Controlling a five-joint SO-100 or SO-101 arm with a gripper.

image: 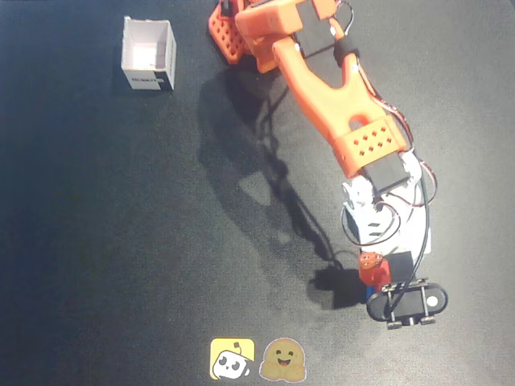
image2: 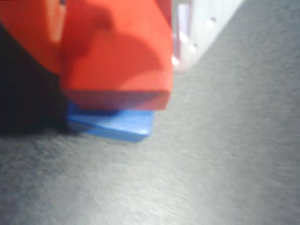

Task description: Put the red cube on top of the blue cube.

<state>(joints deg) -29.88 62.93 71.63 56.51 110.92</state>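
In the wrist view the red cube (image2: 117, 51) fills the upper left, and my gripper (image2: 117, 70) is shut on it, with an orange finger (image2: 28, 33) on its left and a white finger (image2: 201, 28) on its right. Directly beneath it sits the blue cube (image2: 115, 123) on the dark mat. Only the blue cube's front top edge shows, and I cannot tell whether the two touch or a thin gap remains. In the overhead view the gripper (image: 374, 269) is at the lower right, holding the red cube (image: 376, 276) over a sliver of the blue cube (image: 364, 283).
A white open box (image: 149, 55) stands at the upper left of the dark mat. Two stickers (image: 232, 359) lie at the bottom edge. The orange arm (image: 322, 88) reaches down from its base at the top. The black wrist camera mount (image: 406, 302) juts out just past the cubes.
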